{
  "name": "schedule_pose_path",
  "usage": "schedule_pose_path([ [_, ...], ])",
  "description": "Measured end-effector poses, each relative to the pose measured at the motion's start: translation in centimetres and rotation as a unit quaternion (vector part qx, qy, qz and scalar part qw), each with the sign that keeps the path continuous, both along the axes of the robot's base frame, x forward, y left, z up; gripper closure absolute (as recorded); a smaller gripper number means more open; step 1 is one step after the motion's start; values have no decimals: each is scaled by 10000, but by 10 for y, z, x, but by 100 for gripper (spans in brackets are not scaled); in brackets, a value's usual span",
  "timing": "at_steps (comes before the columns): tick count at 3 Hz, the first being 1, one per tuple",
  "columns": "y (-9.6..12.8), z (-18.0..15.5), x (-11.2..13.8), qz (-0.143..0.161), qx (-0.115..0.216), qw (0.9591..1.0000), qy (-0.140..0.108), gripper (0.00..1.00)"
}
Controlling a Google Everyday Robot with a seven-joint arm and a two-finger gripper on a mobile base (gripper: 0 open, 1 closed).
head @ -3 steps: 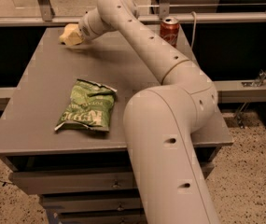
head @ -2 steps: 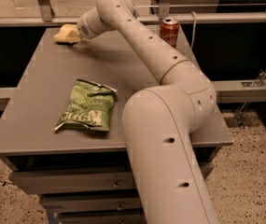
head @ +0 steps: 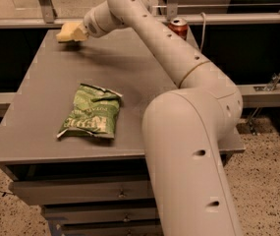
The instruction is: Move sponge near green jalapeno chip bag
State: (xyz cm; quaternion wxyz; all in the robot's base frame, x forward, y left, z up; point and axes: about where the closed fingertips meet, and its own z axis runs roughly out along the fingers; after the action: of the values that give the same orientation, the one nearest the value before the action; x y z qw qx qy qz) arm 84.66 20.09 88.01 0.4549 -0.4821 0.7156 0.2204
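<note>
The tool (head: 74,32) is out at the far left corner of the bench (head: 139,68), closed around the sponge (head: 65,32). The pale yellow block pokes out toward the left edge. I cannot tell whether the sponge touches the surface or sits just off it. The green jalapeno chip bag (head: 91,113) lies flat and crumpled near the front edge, left of centre, well apart from the sponge. The robot's arm (head: 179,58) reaches diagonally across the bench from the front right corner. 1 red soda can (head: 180,27) stands upright at the far edge, toward the right corner.
</note>
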Motion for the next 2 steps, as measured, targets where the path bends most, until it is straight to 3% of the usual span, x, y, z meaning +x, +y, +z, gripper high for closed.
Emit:
schedule_pose_path([
  [2,-59,31,-81,867,35,9962,98,100],
])
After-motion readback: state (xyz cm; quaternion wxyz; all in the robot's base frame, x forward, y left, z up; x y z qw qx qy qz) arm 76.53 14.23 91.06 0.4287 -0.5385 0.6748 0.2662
